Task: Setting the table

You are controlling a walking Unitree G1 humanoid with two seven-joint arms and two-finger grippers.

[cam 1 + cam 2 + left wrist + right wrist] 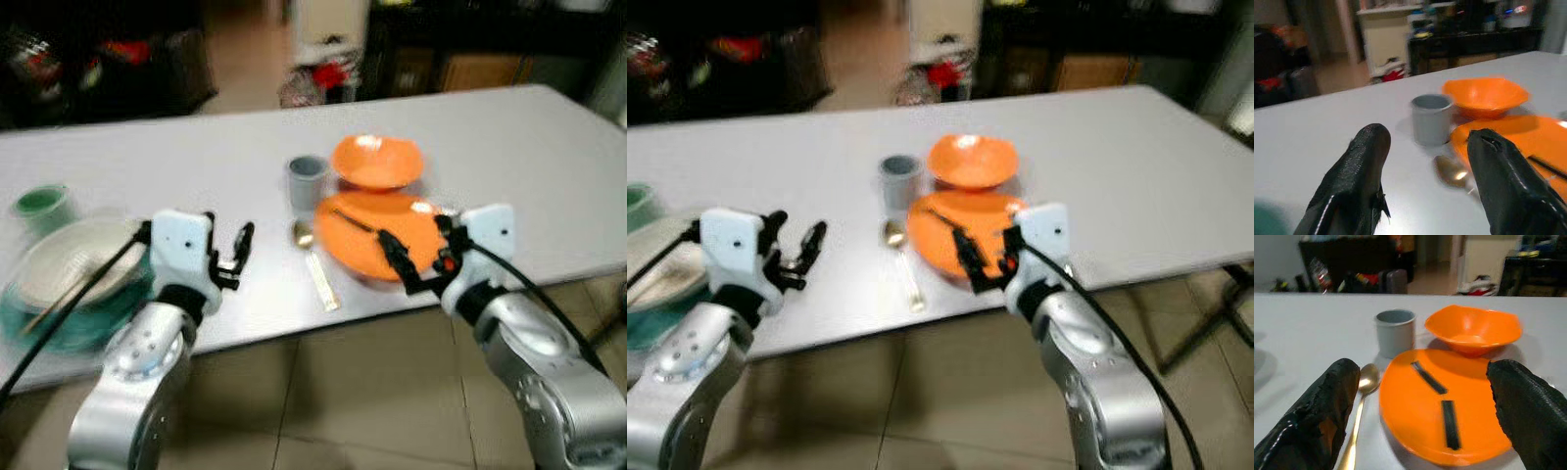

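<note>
An orange plate [377, 240] lies near the table's front edge, with two short dark strips [1429, 377] on it. Behind it stand an orange bowl [377, 162] and a grey cup [307, 181]. A gold spoon [315, 262] lies left of the plate. My right gripper [411, 243] hovers open over the plate's near rim, with nothing between its fingers [1334, 406]. My left gripper [230, 245] is open and empty above bare table, left of the spoon, pointing toward the cup [1431, 119].
At the table's left end, a stack of pale and teal bowls [69, 279] carries chopsticks, with a green cup [44, 208] behind it. The white table [509, 147] is bare on the right. Dark furniture and clutter stand beyond it. Tiled floor lies below.
</note>
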